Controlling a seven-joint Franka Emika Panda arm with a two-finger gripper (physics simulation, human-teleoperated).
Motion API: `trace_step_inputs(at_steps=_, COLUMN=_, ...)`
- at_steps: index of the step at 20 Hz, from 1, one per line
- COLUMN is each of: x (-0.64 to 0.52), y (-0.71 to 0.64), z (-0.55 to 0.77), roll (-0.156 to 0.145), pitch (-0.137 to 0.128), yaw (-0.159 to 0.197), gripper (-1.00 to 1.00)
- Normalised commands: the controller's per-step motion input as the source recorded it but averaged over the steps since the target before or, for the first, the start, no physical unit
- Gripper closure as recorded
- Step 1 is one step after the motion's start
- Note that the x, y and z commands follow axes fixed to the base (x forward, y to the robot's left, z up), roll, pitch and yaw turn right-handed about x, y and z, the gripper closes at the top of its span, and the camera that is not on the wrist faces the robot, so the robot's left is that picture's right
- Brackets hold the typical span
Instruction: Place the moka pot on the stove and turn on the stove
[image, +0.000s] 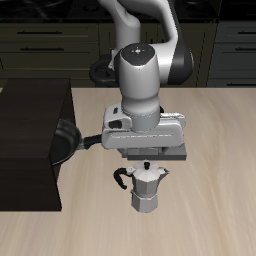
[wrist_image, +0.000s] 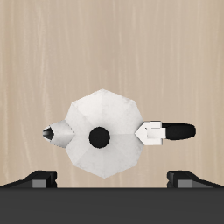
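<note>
The moka pot (image: 148, 188) is a small silver faceted pot with a black side handle and a black lid knob. It stands upright on the wooden table near the front edge. My gripper (image: 146, 158) hangs just above it and a little farther back. In the wrist view the moka pot (wrist_image: 101, 133) is seen from above, with its knob in the middle, its spout on one side and its handle on the other. My gripper (wrist_image: 112, 178) is open, its fingertips (wrist_image: 39, 178) wide apart and holding nothing. A dark grey slab behind the pot, likely the stove (image: 184, 152), is mostly hidden by my hand.
A black frying pan (image: 66, 140) lies beside my hand, its handle pointing toward the gripper. It sits at the edge of a large dark block (image: 30, 150) along one side of the table. Dark cabinets (image: 40, 45) stand behind the table.
</note>
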Motion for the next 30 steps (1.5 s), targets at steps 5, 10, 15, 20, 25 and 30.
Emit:
trace_step_inputs(at_steps=5, x=0.02, y=-0.01, z=-0.23, roll=0.007, pitch=0.02, yaw=0.007, gripper=-1.0)
trace_step_inputs(at_steps=10, x=0.02, y=-0.06, z=-0.15, roll=-0.007, pitch=0.017, yaw=-0.01, gripper=-1.0)
trace_step_inputs(at_steps=15, x=0.03, y=-0.02, z=-0.16, roll=-0.004, pitch=0.022, yaw=-0.019, gripper=-1.0)
trace_step_inputs(at_steps=20, x=0.0, y=0.03, z=-0.07, roll=0.008, pitch=0.013, yaw=-0.01, gripper=-1.0)
trace_step_inputs(at_steps=25, x=-0.05, y=0.25, z=-0.15, roll=0.041, pitch=0.017, yaw=0.021, gripper=-1.0)
trace_step_inputs(at_steps=30, x=0.01, y=0.02, z=-0.17, roll=0.005, pitch=0.024, yaw=-0.012, gripper=-1.0)
